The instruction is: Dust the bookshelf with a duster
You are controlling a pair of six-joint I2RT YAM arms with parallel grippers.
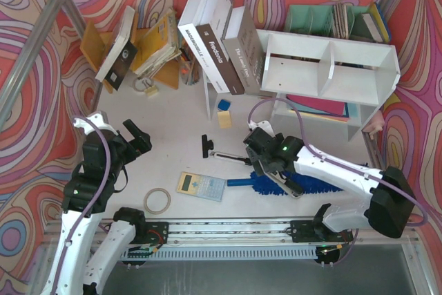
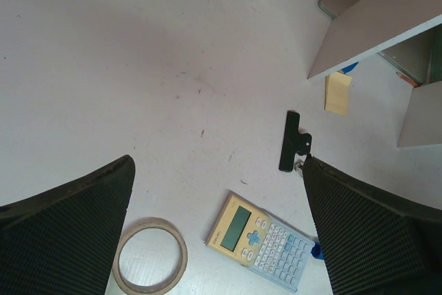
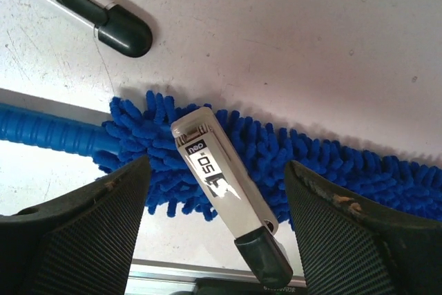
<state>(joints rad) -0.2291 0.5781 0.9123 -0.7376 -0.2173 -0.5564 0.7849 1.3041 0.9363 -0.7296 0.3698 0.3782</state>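
The duster lies flat on the table near the front edge, its fluffy blue head (image 1: 314,184) to the right and its blue handle (image 1: 238,182) to the left. A silver stapler (image 3: 221,177) rests across the duster head (image 3: 331,164). My right gripper (image 3: 215,170) hangs open just over that spot, one finger on each side of the stapler, touching nothing; in the top view the right gripper (image 1: 271,169) is above the head's left end. The white bookshelf (image 1: 359,77) stands at the back right. My left gripper (image 1: 135,139) is open and empty at the left.
A calculator (image 2: 266,240), a tape ring (image 2: 148,257), a black binder clip (image 2: 291,141) and yellow sticky notes (image 2: 338,92) lie on the table. A black pen-like tool (image 3: 103,18) lies beyond the duster. Leaning books (image 1: 214,39), an orange rack (image 1: 148,50) and a teal organizer (image 1: 311,18) line the back.
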